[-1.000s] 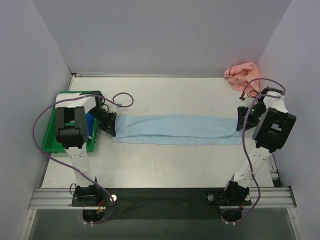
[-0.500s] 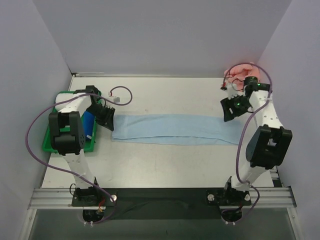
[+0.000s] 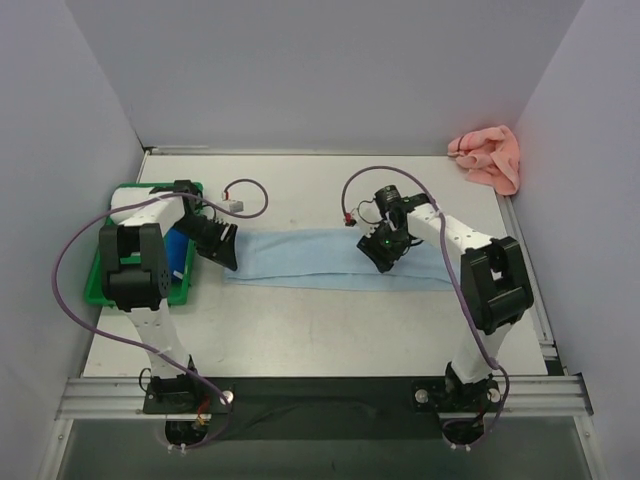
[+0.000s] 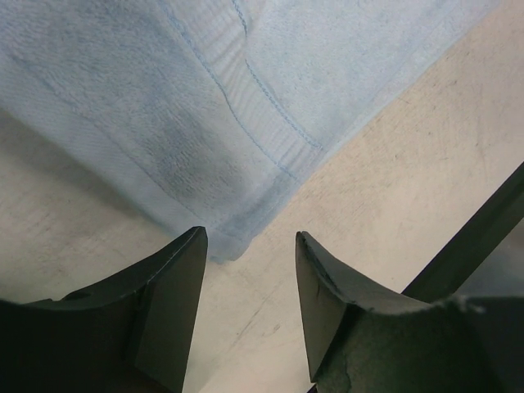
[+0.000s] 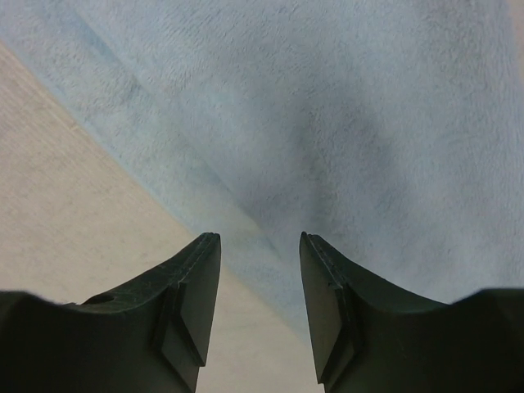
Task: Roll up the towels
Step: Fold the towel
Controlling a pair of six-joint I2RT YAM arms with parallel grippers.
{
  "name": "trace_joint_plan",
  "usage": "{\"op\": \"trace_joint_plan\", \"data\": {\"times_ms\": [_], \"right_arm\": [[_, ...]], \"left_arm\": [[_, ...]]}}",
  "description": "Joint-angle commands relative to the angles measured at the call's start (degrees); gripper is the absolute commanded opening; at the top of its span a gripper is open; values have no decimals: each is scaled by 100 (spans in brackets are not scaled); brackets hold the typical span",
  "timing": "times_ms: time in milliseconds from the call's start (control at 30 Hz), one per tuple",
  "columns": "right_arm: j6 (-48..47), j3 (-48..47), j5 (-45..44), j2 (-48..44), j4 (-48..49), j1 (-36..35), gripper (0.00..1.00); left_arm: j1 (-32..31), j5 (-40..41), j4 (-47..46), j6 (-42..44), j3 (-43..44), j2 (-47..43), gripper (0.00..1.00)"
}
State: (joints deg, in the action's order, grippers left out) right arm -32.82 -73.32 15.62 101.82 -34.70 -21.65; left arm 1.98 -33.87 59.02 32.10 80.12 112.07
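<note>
The light blue towel lies flat on the table as a long strip running left to right. My left gripper stands open at the strip's left end. In the left wrist view, a corner of the towel lies just ahead of the gripper's fingertips, with bare table between the jaws. My right gripper hovers open over the strip right of its middle. In the right wrist view, the towel's edge runs under this gripper, with bare table at the lower left. The pink towel lies crumpled in the back right corner.
A green bin with something dark blue inside stands at the table's left edge, beside my left arm. A purple cable loop lies behind the towel's left end. Walls close in the left, back and right sides.
The left gripper has opened and let go of the towel's left end. The right gripper has left the towel's right end and travelled left along the strip toward its middle.
</note>
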Motion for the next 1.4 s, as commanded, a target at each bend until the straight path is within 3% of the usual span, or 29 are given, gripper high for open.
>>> {"op": "trace_joint_plan", "data": {"times_ms": [0,233,433,500,633,833,1167,1367], "right_arm": [[74,177,-621,250,436,-190,44],[65,266,-911,698,798,-428,41],[162,274,-911,603,868,-454,25],[170,309,-894,445,842,-445,26],[214,274,-876,286,754,-437,39],[206,152,-832,382,649,-428,30],[293,-86,-797,295,473,-375,36],[276,-253,-753,347,367,-349,24]], "left_arm": [[22,-533,-66,157,30,-238,58],[22,-560,-154,86,-22,-212,58],[22,-489,-216,60,-128,-273,58],[22,-472,-225,77,-137,-282,59],[31,-463,-225,69,-102,-265,58],[31,-507,-234,33,-49,-247,58],[39,-463,-225,51,-40,-256,58],[39,-463,-225,25,13,-212,58]]}}
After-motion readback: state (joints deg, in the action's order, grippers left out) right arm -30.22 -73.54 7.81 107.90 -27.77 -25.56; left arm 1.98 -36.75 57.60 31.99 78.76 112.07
